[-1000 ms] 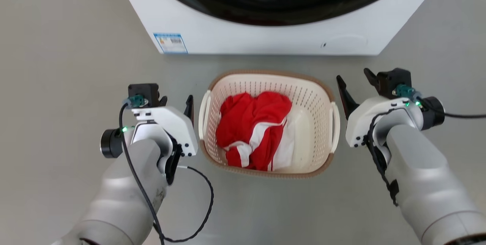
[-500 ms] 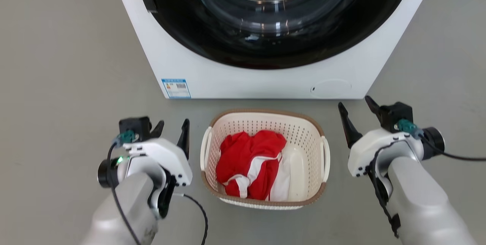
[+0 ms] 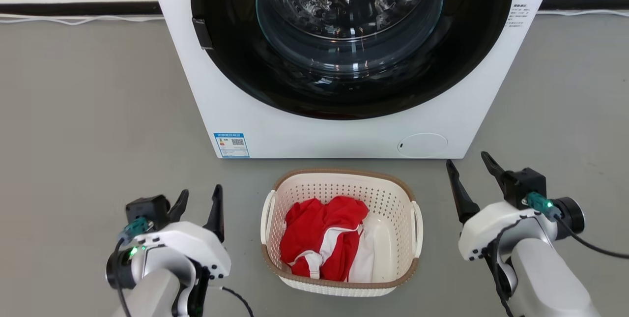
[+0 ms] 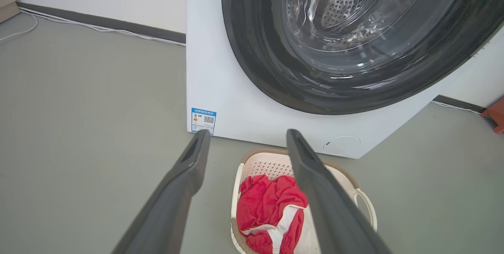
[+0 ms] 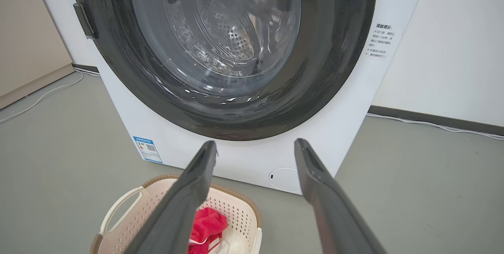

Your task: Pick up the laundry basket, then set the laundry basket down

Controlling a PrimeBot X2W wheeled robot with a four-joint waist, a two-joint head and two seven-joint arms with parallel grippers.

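The laundry basket [image 3: 339,184] stands on the grey floor just in front of the washing machine, cream-white with a brown rim and white side handles. Red and white clothes [image 3: 322,238] lie inside it. My left gripper [image 3: 200,198] is open, off to the basket's left and clear of its handle. My right gripper [image 3: 467,167] is open too, to the basket's right and apart from it. In the left wrist view the basket [image 4: 267,163] lies below, between and right of my fingers. Low at the left of the right wrist view sits the basket [image 5: 130,214].
A white front-loading washing machine [image 3: 304,130] with a dark round glass door fills the space right behind the basket. Grey floor [image 3: 88,110] spreads on both sides. A dark skirting board and a white cable [image 3: 73,17] run along the wall.
The head camera has risen and pulled back, so more of the washing machine shows and the basket looks smaller. Both grippers stay open and have drawn farther from the basket's handles.
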